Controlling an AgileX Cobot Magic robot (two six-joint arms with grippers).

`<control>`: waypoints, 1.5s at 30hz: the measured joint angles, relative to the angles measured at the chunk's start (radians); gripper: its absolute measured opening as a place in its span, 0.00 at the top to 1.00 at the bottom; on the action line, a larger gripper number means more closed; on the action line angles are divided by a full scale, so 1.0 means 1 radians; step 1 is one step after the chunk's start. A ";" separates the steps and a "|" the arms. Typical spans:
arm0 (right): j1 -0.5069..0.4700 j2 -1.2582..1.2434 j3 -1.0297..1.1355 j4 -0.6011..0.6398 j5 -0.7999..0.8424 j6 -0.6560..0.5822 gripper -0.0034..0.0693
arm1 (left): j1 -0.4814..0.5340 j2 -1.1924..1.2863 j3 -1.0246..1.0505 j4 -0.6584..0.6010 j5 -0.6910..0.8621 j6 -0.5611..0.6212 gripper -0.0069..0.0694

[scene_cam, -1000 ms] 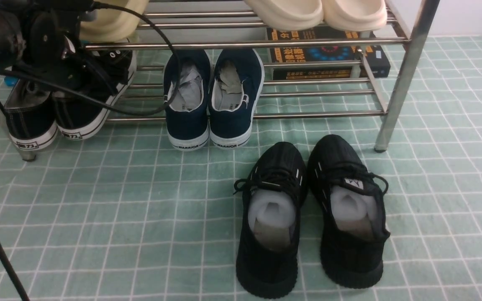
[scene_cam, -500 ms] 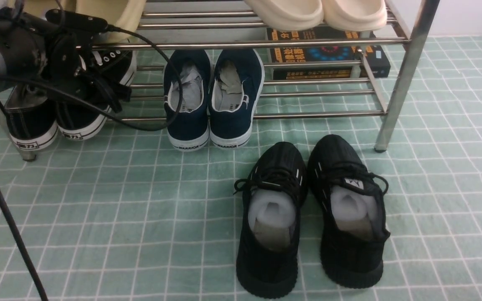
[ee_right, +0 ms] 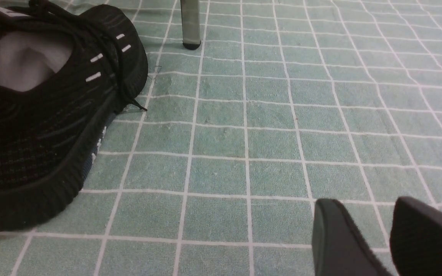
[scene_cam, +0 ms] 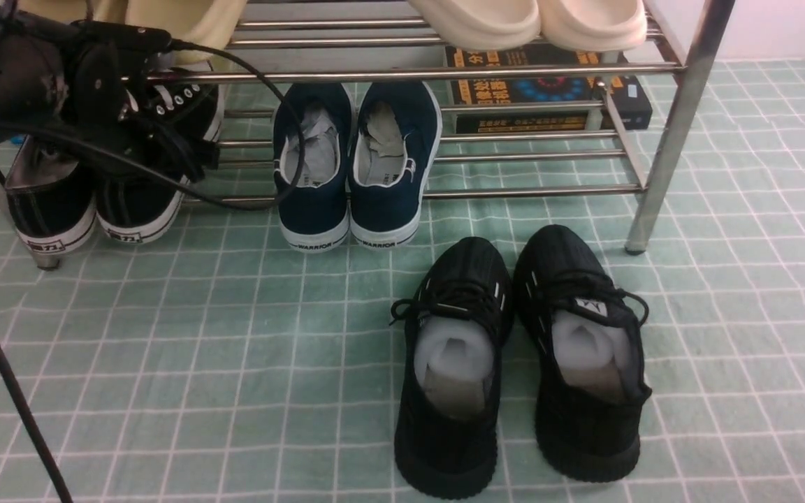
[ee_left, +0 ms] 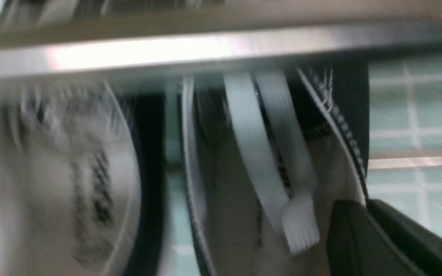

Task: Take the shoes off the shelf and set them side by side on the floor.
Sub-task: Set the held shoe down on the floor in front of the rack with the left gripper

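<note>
Left fingers (ee_left: pixel 353 237) are pinching shut on the collar wall of the black canvas sneaker (scene_cam: pixel 138 209), which is lying heel at 7 o'clock, toe at 1, on the chrome shelf (scene_cam: pixel 416 73); the green floor (scene_cam: pixel 235 335) is lying toward 6 o'clock; right fingers (ee_right: pixel 343 245) are gaping, empty.

left pincer (ee_left: pixel 367 210) now clamped on canvas sneaker (scene_cam: pixel 138 209), sneaker still on the rack

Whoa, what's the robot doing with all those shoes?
The left gripper reaches under the shelf's top rail, jaws shut on the edge of one of the black canvas shoes on the lower rack. The black knit sneakers stand side by side on the floor. The right gripper hovers open beside them, holding nothing.
</note>
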State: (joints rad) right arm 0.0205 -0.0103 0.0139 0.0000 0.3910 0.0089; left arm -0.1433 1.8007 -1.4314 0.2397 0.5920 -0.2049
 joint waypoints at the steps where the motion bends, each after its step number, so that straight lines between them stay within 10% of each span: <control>1: 0.000 0.000 0.000 0.000 0.000 0.000 0.62 | 0.000 -0.003 0.000 -0.013 0.002 0.000 0.89; 25: 0.000 0.000 0.000 0.000 0.000 0.000 0.62 | -0.001 -0.526 0.020 -0.423 0.645 0.118 0.89; 45: 0.000 0.000 0.000 0.000 0.000 0.000 0.62 | -0.001 -0.648 0.357 -0.570 0.631 0.274 0.89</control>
State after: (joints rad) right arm 0.0205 -0.0103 0.0139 0.0000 0.3910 0.0089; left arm -0.1445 1.1528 -1.0742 -0.3301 1.2229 0.0689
